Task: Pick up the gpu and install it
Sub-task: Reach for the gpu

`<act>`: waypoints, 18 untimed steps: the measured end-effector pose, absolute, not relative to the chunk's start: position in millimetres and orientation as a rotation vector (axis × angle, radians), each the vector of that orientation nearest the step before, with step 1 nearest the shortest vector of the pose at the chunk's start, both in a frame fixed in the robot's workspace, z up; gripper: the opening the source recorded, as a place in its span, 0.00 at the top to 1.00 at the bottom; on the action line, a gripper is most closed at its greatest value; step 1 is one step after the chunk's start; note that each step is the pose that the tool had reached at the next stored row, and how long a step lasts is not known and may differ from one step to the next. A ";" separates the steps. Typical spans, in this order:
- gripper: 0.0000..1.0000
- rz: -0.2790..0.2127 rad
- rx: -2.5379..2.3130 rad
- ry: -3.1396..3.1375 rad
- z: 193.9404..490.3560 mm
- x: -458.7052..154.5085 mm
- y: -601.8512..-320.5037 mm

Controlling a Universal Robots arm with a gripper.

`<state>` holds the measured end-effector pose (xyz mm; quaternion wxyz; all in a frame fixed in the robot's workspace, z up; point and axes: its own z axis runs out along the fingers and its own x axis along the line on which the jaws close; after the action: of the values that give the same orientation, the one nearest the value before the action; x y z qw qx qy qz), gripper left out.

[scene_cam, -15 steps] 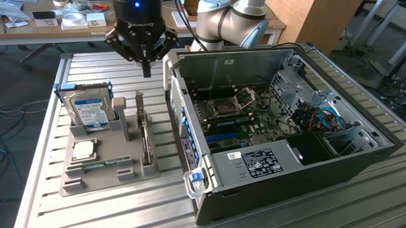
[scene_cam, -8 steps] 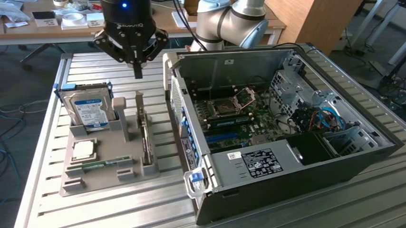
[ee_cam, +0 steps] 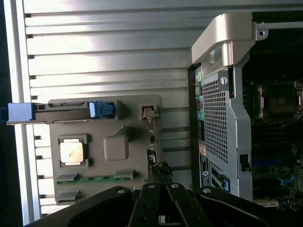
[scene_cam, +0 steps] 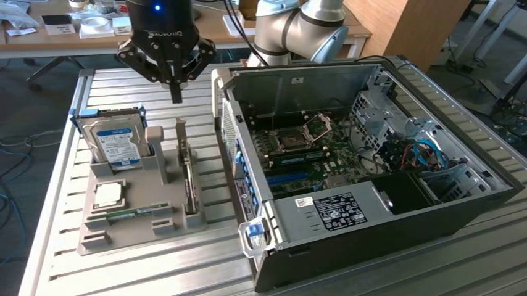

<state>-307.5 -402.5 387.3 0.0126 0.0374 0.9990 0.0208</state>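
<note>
The gpu (scene_cam: 189,179) is a thin black card standing on edge in a slot on the right side of the grey holder tray (scene_cam: 165,231). Its silver bracket end points toward the table's far side. In the wrist view the gpu (ee_cam: 153,142) appears edge-on, just beyond my fingertips. My gripper (scene_cam: 175,94) hangs shut above the table, over the far end of the tray, holding nothing. Its black fingers (ee_cam: 150,208) are pressed together. The open computer case (scene_cam: 461,213) lies on the exterior view's right, with its motherboard (scene_cam: 305,154) exposed.
The tray also carries a silver hard drive (scene_cam: 115,145) with a blue-white label, a processor chip (scene_cam: 108,195) and a green memory stick (scene_cam: 132,214). The case's rear wall (ee_cam: 218,118) rises close beside the tray. Cables and a drive cage (scene_cam: 411,154) fill the case's right side.
</note>
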 end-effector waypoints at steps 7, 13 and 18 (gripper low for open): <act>0.89 0.065 0.116 3.114 387.3 -308.9 -419.8; 0.89 0.065 0.117 3.114 387.3 -310.0 -431.9; 0.89 0.065 0.117 3.114 387.3 -310.5 -437.0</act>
<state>-310.5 -437.0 387.3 0.0126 0.0374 0.9990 0.0208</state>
